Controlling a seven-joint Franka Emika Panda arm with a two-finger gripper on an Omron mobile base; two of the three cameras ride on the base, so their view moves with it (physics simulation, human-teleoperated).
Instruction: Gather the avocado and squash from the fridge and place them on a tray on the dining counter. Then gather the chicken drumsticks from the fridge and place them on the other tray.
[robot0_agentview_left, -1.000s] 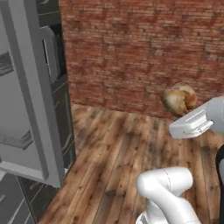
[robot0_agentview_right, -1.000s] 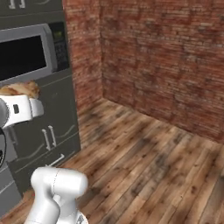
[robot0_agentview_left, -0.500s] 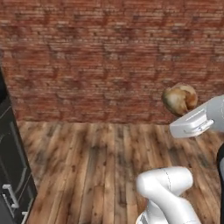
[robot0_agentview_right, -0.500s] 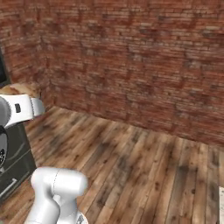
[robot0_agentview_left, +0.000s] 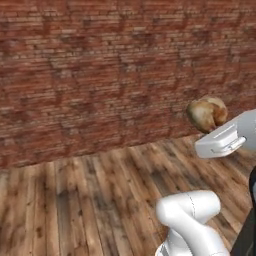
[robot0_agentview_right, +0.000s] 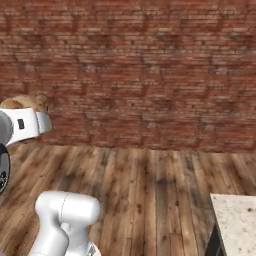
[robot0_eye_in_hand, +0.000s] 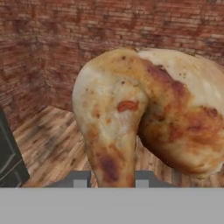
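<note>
While the base faces a brick wall (robot0_agentview_right: 150, 75) over plank floor (robot0_agentview_left: 90, 200), the chicken drumsticks (robot0_eye_in_hand: 144, 113) sit pinched in the jaws of the gripper (robot0_eye_in_hand: 108, 181), carried up in the air, not on any tray yet. In the hand view the narrow bone end of one drumstick runs down at 6 o'clock btwn the two dark tips, its long axis roughly along the jaws' reach, w/ the fat meaty end bulging toward 12 and 3 o'clock; a second piece seems stuck behind it, can't tell for sure. The relation that matters next, I'd judge: desk (robot0_agentview_right: 235, 222) corner shows at 5 o'clock in the right base view, well apart from the load, which hangs at 9 o'clock there (robot0_agentview_right: 25, 102), so the carry has to swing that way. No tray in sight on that corner. Left base view gives the meat (robot0_agentview_left: 206, 114) at 3 o'clock above the white hand, seen side-on; hand view alone gives the pinch point.
</note>
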